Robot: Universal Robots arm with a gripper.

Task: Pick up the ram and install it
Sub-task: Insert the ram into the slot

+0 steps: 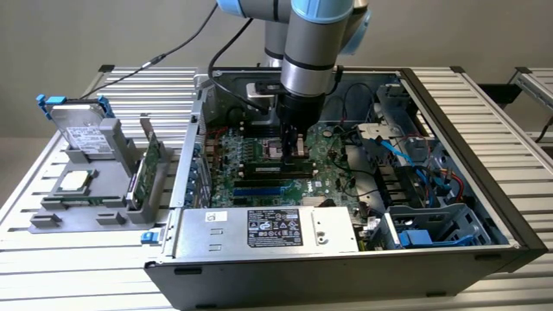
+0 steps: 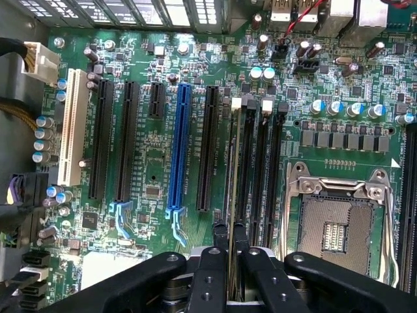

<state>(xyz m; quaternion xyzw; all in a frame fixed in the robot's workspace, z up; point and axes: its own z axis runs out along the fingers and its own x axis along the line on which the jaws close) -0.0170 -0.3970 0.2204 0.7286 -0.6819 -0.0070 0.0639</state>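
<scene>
Tool (image 2: 230, 231) clamps narrowly on the ram (image 2: 232, 163) over memory slots (image 2: 262, 169).

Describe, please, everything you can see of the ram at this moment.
The ram shows edge-on as a thin, greenish-gold strip, held on edge between the black fingers of the gripper. It runs along one of the black memory slots beside the open processor socket; whether it is seated cannot be told.

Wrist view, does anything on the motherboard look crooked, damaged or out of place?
Nothing looks damaged or spilled. The ram, clamped edge-on in the gripper, runs parallel to the memory slots, not askew. The one oddity is the processor socket, which is empty with its contacts bare.
</scene>
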